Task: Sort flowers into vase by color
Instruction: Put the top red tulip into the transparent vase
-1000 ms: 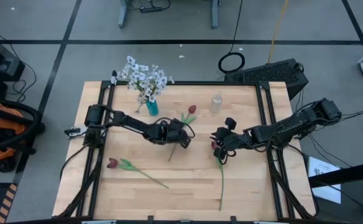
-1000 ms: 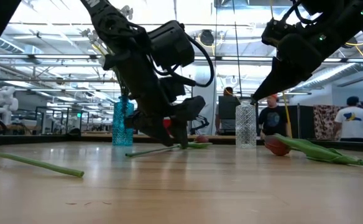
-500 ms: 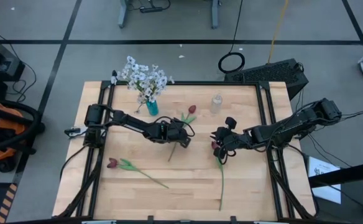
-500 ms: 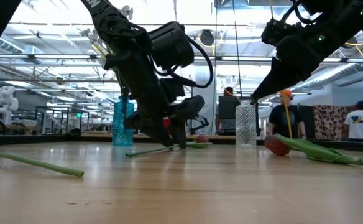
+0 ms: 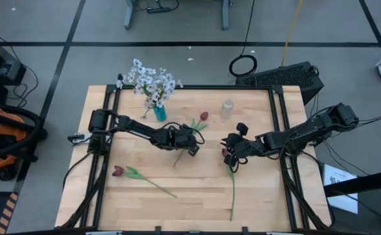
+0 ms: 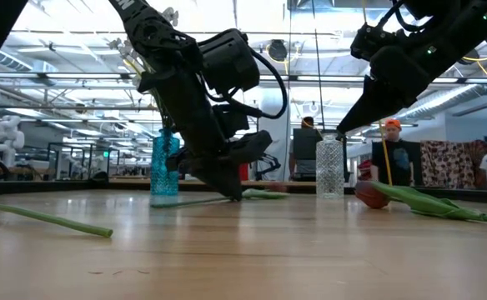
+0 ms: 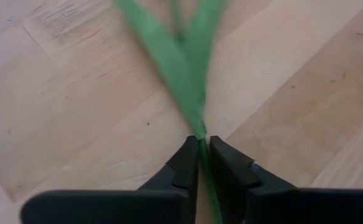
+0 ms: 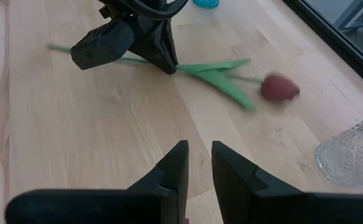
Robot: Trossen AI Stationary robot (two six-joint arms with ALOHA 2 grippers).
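One dark red tulip [image 5: 203, 117] lies mid-table, its stem slanting toward the near edge. My left gripper [image 5: 189, 147] is shut on that stem. A second tulip [image 5: 232, 186] lies toward the table's right with its bud [image 6: 371, 196] on the wood. My right gripper [image 5: 230, 151] hovers just above that bud, fingers a little apart, touching nothing. A third tulip [image 5: 138, 176] lies near the left front. The white sprays [image 5: 152, 81] stand with their stems in a blue vase [image 5: 159, 113]. A clear glass vase [image 5: 227, 108] stands at the far edge, holding nothing. My left gripper pinches the tulip's thin green stem [image 7: 201, 142] between its two fingers, just below the leaves [image 7: 169, 56]. The fingers slant down from above and from the table's left and lie across the stem. The stem [image 6: 185, 200] runs low along the table; whether it is lifted clear, I cannot tell.
Both vases stand near the far edge, the blue one [image 6: 165, 167] left of the clear one [image 6: 330, 167]. Bare wood lies between the two grippers and along the near edge. People stand in the room beyond the table. Black rails border the table's sides.
The tulip in my left gripper has turned a little on the table: its bud has slid slightly toward the right edge and its cut end has swung toward the left. My right gripper has kept still.
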